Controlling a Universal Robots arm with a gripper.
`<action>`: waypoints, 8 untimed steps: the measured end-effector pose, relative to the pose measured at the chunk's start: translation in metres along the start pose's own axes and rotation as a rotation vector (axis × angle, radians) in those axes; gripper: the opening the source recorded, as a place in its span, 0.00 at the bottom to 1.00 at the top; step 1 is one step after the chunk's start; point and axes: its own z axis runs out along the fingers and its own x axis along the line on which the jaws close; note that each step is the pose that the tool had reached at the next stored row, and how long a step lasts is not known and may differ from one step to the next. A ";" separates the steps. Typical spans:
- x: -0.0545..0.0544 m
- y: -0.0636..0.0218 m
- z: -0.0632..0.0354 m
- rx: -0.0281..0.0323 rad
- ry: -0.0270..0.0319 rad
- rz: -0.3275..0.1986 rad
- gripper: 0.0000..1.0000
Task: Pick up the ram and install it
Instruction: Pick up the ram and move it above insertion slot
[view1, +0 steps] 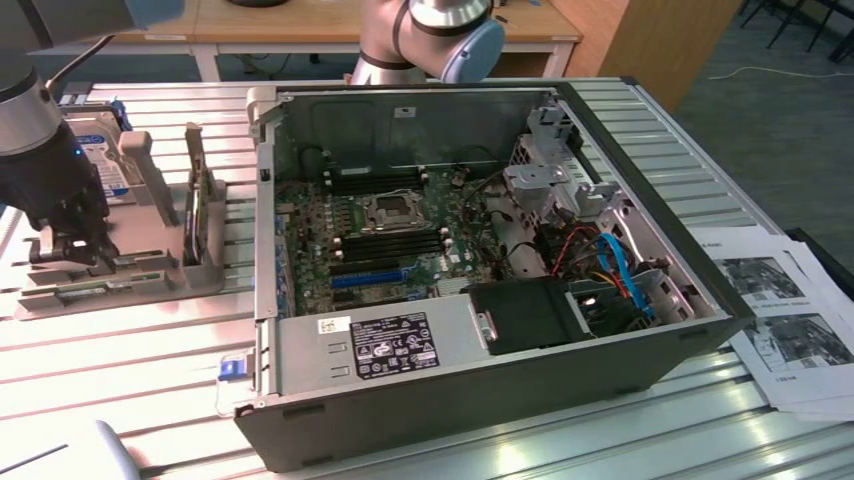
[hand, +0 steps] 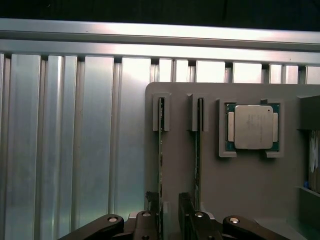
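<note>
The thin ram (hand: 161, 150) stands on edge, slotted in the grey holder (hand: 240, 185)

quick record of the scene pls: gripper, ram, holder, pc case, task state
gripper: open, fingers either side of one ram stick, not closed on it
ram: that stick and a second stick stand on edge in the grey holder
holder: on the table, also carries a processor
pc case: open, motherboard exposed
task state: ram not yet lifted
</note>
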 end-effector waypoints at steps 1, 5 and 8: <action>0.000 0.0000 0.0000 0.0000 0.0000 0.000 0.30; 0.000 -0.0003 0.0001 0.0001 -0.0001 -0.003 0.30; 0.000 -0.0006 0.0001 0.0000 -0.0001 -0.006 0.30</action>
